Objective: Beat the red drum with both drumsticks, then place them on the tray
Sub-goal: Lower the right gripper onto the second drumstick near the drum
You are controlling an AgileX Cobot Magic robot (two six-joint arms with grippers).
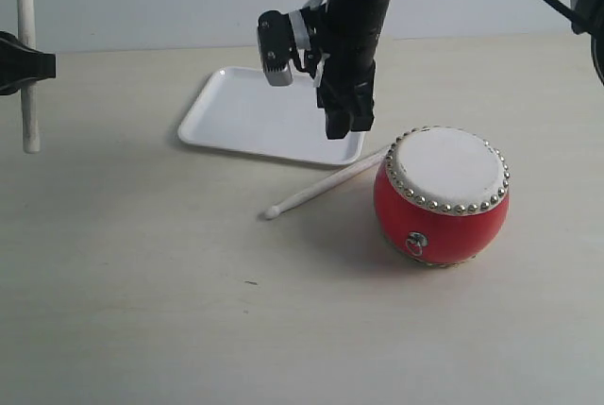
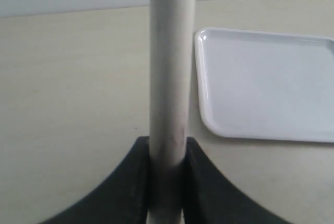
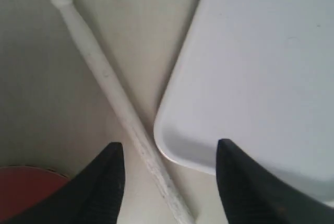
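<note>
The red drum (image 1: 442, 196) with its white skin and silver studs stands right of centre; a red sliver of the drum (image 3: 28, 185) shows in the right wrist view. One pale drumstick (image 1: 321, 186) lies on the table between the drum and the white tray (image 1: 247, 112), its rounded tip toward the front. My right gripper (image 1: 345, 124) hangs open above that drumstick (image 3: 112, 91), next to the tray's corner (image 3: 172, 140). At the far left my left gripper (image 1: 26, 63) is shut on the other drumstick (image 2: 169, 78), held upright in the air.
The tray (image 2: 266, 85) lies flat on the beige table (image 1: 142, 282) in front of a pale wall. The right arm's black links and cables reach in from the upper right.
</note>
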